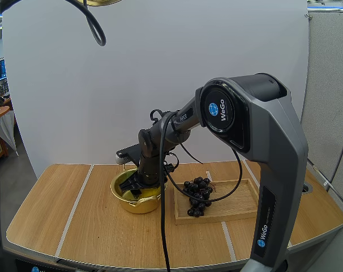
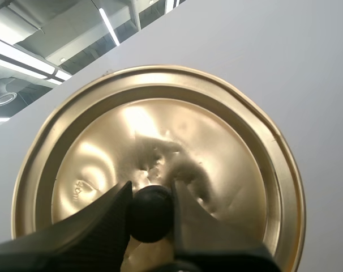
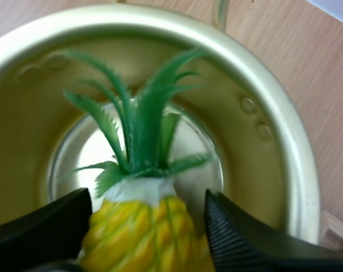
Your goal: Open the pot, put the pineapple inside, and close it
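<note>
Left gripper: clenched on the black knob of the lid, one finger at each side of it; lid held high, off the pot, at 11 o'clock from the pot in the high view.
Lid top: gold, turned toward the wrist camera, nothing hanging from it.
Pot: open, standing on the table, just beside the tray at the tray's 9 o'clock end.
Right gripper: down in the pot's mouth, grasping the pineapple by its yellow body, fingers at 3 and 9 o'clock of it.
Pineapple: inside the rim, green crown pointing sideways toward the pot wall; contact with the floor not readable.
Grapes: lying in the wooden tray, toward its 9 o'clock end; no part in this task.
Step in hand: placing, judged near its end; opening done, closing not yet begun.
Next move, judged: release the fruit, lift straight up clear of the rim, then bring the lid down level and centred.
</note>
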`<state>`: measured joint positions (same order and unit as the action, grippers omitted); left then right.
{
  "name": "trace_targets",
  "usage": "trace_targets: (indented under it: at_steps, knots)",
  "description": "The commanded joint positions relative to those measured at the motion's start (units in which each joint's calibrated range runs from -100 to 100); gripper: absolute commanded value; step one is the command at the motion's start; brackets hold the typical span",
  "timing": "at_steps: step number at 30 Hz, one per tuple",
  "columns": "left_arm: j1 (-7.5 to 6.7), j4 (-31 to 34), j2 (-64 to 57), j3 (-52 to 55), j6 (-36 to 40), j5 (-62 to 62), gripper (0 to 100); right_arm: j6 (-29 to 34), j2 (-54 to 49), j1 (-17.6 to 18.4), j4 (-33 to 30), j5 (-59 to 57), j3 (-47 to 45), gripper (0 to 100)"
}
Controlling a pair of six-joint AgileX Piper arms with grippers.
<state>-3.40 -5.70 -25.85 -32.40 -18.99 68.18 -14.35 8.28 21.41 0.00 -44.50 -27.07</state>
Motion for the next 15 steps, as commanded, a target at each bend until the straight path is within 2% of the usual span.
trace_targets:
  at_steps: [1,9,15]
  knots:
    - [-0.13,0.43,-0.32,-0.4,0.52,-1.87,0,-0.5,-0.66,-0.54,-0.43,-2.62,0.36,100]
    - [-0.13,0.43,-0.32,-0.4,0.52,-1.87,0,-0.5,-10.45,-0.54,1.29,-5.26,0.36,100]
    - [-0.13,0.43,-0.32,-0.4,0.52,-1.87,0,-0.5,-24.42,-0.54,2.48,-15.18,0.36,100]
